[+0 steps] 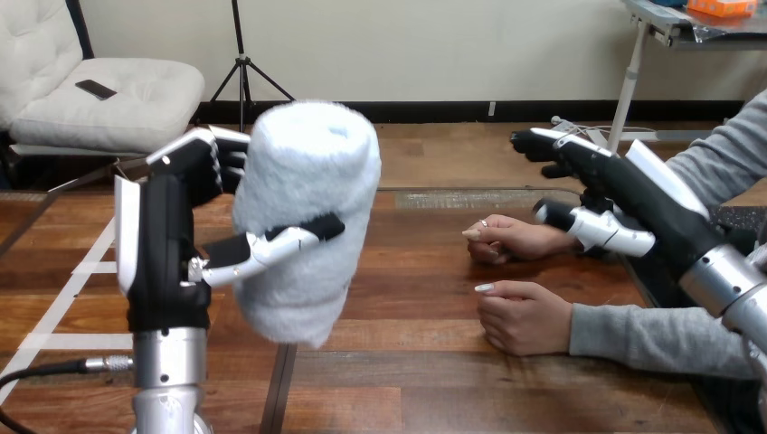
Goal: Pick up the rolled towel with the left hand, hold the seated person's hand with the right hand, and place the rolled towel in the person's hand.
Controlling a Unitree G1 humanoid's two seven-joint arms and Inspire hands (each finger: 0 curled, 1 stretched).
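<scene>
A white rolled towel [307, 181] stands upright and slightly tilted in the air at the left. My left hand [167, 235] is shut on it, thumb across its front and fingers behind. Two hands of the person rest loosely curled on the wooden table [407, 380]: the farther hand [511, 240] and the nearer hand [525, 316]. My right hand [633, 194] hovers open over the farther hand's wrist, its fingers straight and pointing left. Its thumb is at that wrist; I cannot tell whether it touches.
The person's grey sleeve [651, 339] stretches along the table's right side. Bare tabletop lies between the towel and the person's hands.
</scene>
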